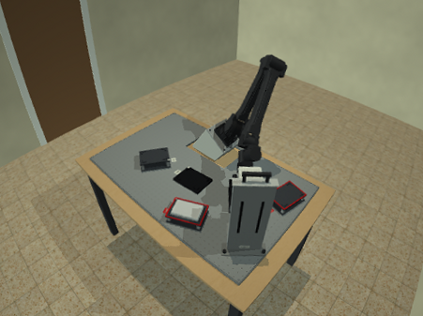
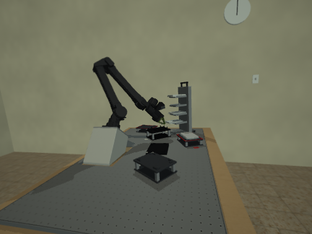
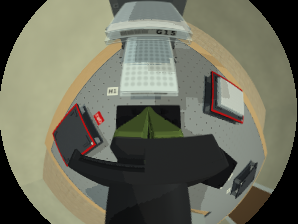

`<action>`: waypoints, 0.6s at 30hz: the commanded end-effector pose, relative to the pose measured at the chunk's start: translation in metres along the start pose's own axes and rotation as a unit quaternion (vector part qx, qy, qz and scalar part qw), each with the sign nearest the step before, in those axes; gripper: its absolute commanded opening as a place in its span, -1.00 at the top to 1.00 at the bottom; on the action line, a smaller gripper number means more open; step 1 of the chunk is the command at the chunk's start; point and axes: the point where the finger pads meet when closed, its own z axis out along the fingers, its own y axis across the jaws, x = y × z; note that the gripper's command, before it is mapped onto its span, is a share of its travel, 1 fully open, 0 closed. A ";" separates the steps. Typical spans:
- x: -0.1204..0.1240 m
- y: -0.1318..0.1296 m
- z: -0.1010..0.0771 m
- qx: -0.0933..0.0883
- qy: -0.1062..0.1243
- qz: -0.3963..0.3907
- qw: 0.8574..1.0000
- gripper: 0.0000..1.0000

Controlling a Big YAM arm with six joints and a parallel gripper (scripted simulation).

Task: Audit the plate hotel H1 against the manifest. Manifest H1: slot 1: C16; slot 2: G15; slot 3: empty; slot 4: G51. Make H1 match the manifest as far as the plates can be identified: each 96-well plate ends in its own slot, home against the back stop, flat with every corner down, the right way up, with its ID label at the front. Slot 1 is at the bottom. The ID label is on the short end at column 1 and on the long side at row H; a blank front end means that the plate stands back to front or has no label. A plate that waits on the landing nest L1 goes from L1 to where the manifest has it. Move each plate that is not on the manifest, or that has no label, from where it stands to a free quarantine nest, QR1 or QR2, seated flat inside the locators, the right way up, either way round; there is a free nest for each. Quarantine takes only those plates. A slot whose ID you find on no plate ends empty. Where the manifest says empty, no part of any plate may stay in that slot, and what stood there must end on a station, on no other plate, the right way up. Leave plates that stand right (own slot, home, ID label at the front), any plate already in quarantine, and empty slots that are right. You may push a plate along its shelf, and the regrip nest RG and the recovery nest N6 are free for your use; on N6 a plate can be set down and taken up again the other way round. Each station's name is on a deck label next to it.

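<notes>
The plate hotel H1 (image 1: 248,211) (image 2: 184,106) stands at the table's right side, with four shelves facing the arm. In the wrist view a plate with a front label that starts with G1 (image 3: 145,28) sits in the hotel. A white well plate (image 3: 148,72) lies below it and reaches out toward me. My gripper (image 3: 148,110) (image 2: 161,121) is shut and empty. It hovers over a black nest (image 2: 158,132), just in front of the lowest shelf.
A red-framed nest holds a white plate (image 1: 186,209) (image 3: 226,96) (image 2: 189,136). A second red-framed nest (image 1: 289,195) (image 3: 75,135) is bare. A raised black nest (image 1: 154,158) (image 2: 155,165), a flat black pad (image 1: 193,180) and a grey wedge box (image 1: 209,144) stand on the deck.
</notes>
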 end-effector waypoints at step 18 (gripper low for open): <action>-0.043 0.004 0.013 -0.005 -0.035 -0.009 0.999 1.00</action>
